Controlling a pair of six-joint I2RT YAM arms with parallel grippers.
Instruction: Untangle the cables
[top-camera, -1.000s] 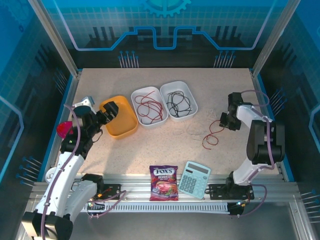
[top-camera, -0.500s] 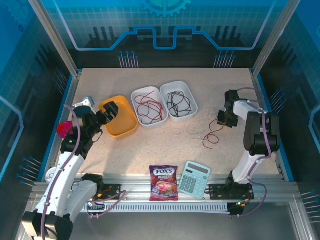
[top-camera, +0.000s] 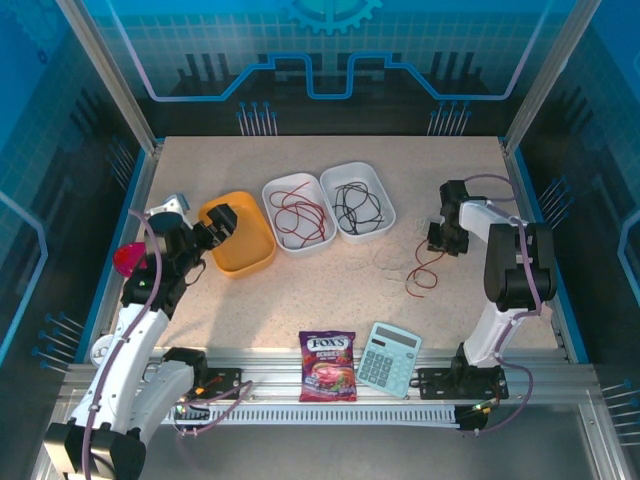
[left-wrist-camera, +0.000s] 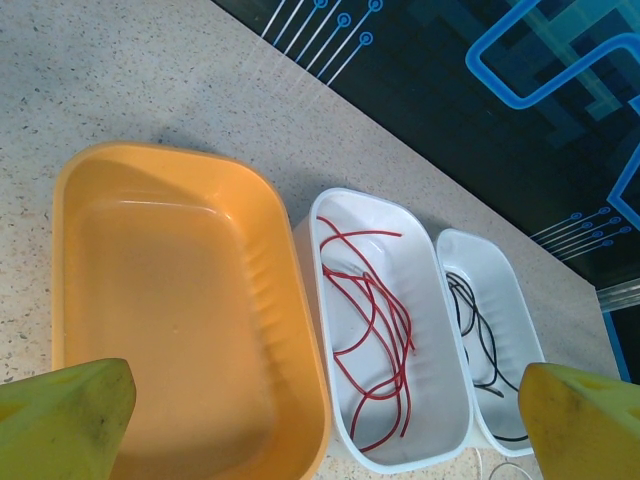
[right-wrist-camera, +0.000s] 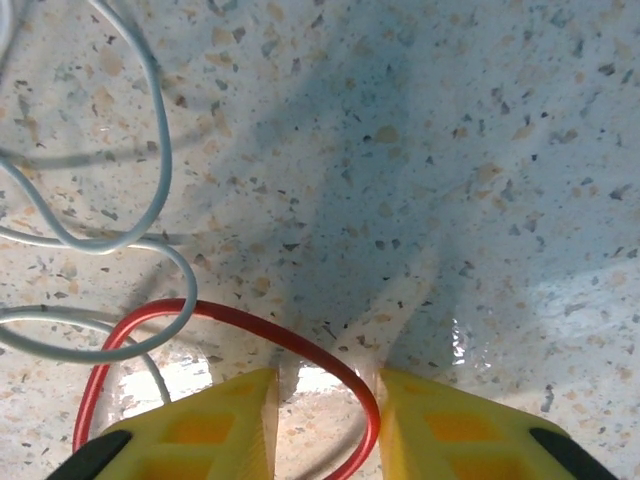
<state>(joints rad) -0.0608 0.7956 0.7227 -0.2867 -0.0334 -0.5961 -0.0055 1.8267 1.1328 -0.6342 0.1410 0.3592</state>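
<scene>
Bright, even light falls from above; the tabletop (right-wrist-camera: 520, 120) shows soft shadows and white glare patches, and the near yellow fingertips (left-wrist-camera: 60, 420) blur.

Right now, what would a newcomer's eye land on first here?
The bright orange tub at the left of the table, bare inside, with the left gripper open at its left end. Next to it two white trays hold sorted red cables and black cables. At the right, the right gripper is down at the table with a loose red cable passing between its parted jaws, pale cables beside it.
</scene>
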